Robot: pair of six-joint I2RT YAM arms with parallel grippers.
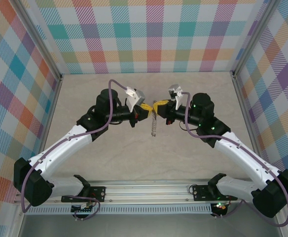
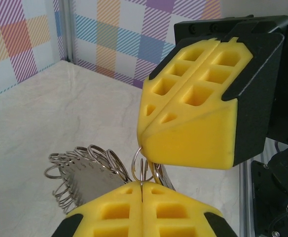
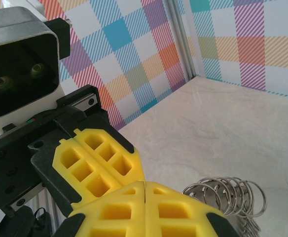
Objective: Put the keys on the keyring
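The keyring [image 1: 154,125] hangs in the air at the middle of the workspace, clear of the tabletop [image 1: 114,163], dangling from the spot where my two tools meet. Close up it is a string of thin silvery wire loops [image 2: 92,159] linked one through the next, with a flat metal plate [image 2: 85,181] among them. I judge it light, limp and swingy. The run of loops will sag and sway with any move, while each single loop is stiff, smooth and slippery, apt to twist out of a flat pinch. The top loop [image 2: 141,167] is the place to hold, gripped across its wire, with the rest left free to hang.

My left tool [image 1: 145,107] is closed, its yellow pads pressed together with no gap. The top loop rises straight out of their seam, so I take it to be nipping that loop. My right tool [image 1: 159,105] is likewise closed pad to pad, its tip meeting the same loop from the other side. I judge it pinches the loop too, though the contact itself is hidden. The tools sit tip to tip, very near each other. Threading a key on calls for a gentle, opposed pull, not force.
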